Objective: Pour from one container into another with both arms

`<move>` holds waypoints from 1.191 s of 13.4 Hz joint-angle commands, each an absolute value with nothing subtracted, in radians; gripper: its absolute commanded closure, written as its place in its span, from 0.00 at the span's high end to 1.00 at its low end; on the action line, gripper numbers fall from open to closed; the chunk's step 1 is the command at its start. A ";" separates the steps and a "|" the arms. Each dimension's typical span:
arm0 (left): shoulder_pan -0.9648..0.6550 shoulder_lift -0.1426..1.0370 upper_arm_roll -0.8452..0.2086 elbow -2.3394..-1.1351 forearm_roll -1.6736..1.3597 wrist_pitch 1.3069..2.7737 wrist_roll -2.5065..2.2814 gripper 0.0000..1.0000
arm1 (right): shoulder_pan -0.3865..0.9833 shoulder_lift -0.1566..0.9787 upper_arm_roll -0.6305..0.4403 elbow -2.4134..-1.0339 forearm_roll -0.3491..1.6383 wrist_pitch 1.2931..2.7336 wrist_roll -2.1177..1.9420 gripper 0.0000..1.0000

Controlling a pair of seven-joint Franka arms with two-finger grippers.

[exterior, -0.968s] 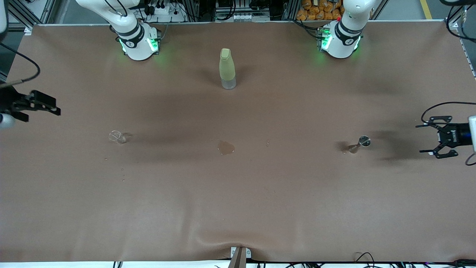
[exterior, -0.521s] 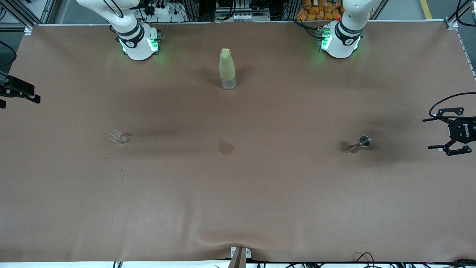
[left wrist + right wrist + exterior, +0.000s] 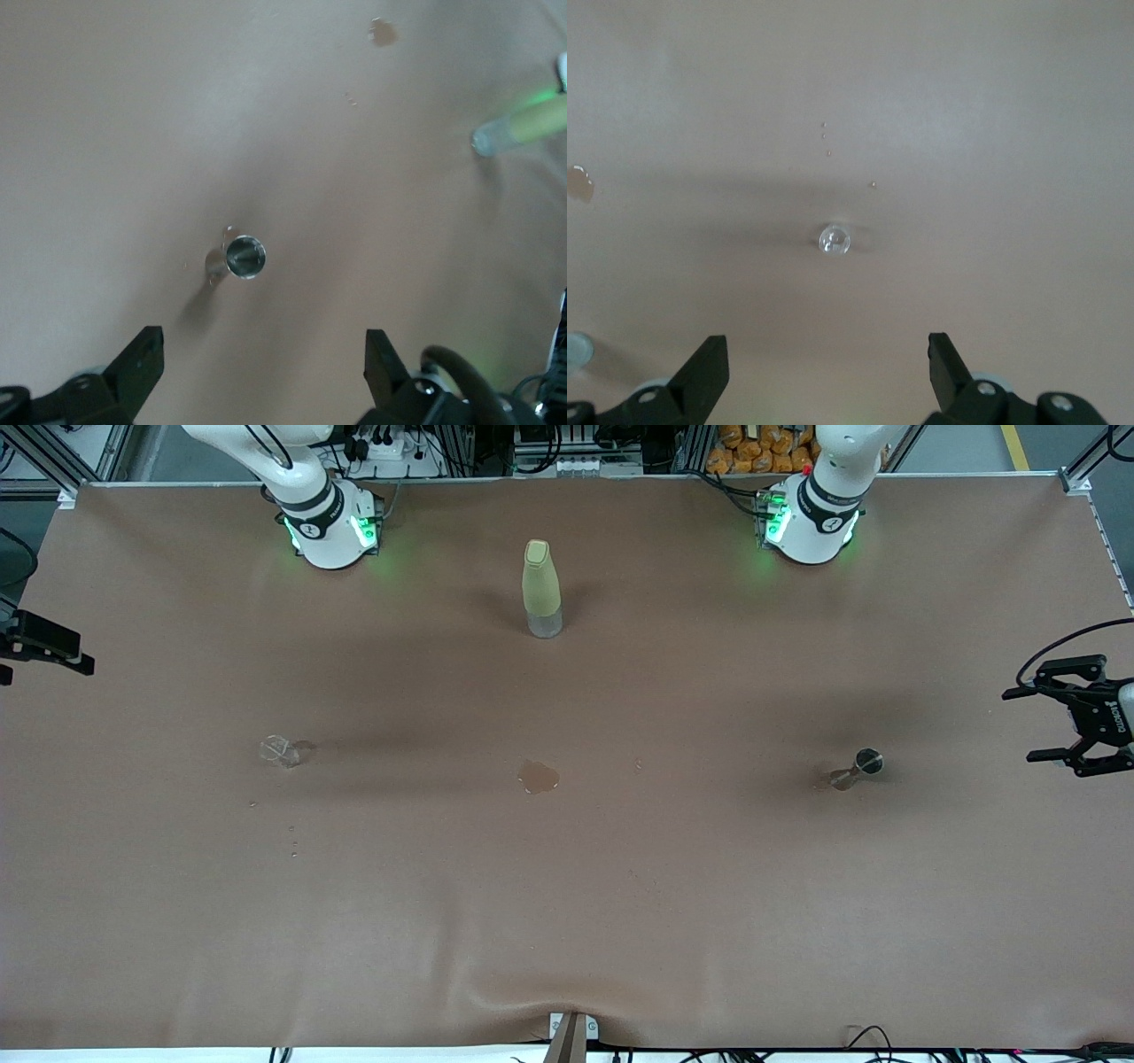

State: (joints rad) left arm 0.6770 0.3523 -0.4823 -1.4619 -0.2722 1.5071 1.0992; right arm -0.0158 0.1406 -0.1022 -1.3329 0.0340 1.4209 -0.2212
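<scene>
On the worktop (image 3: 567, 886): glass cup (image 3: 280, 751) toward the right arm's end, jigger (image 3: 861, 767) toward the left's, both standing free. Left gripper (image 3: 1054, 722) and right gripper (image 3: 824, 376), jaws wide, have drawn outward since a second ago; pouring likely finished.

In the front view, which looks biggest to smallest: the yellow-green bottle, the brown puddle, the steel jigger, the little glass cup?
1. Yellow-green bottle.
2. Brown puddle.
3. Steel jigger and glass cup look alike, so I can't rank them.
</scene>
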 commanded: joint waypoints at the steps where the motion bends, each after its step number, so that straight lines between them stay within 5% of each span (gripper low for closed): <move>1: 0.680 0.331 -0.537 -1.445 -0.197 1.508 0.920 1.00 | -0.025 0.140 -0.087 -1.333 0.031 1.440 -0.199 1.00; 5: 0.680 0.316 -0.601 -1.439 -0.115 1.508 0.582 1.00 | -0.018 0.062 -0.084 -1.484 0.032 1.555 -0.196 1.00; 16: 0.683 0.296 -0.769 -1.443 0.155 1.581 -0.179 1.00 | -0.025 0.071 -0.084 -1.468 0.060 1.503 -0.153 1.00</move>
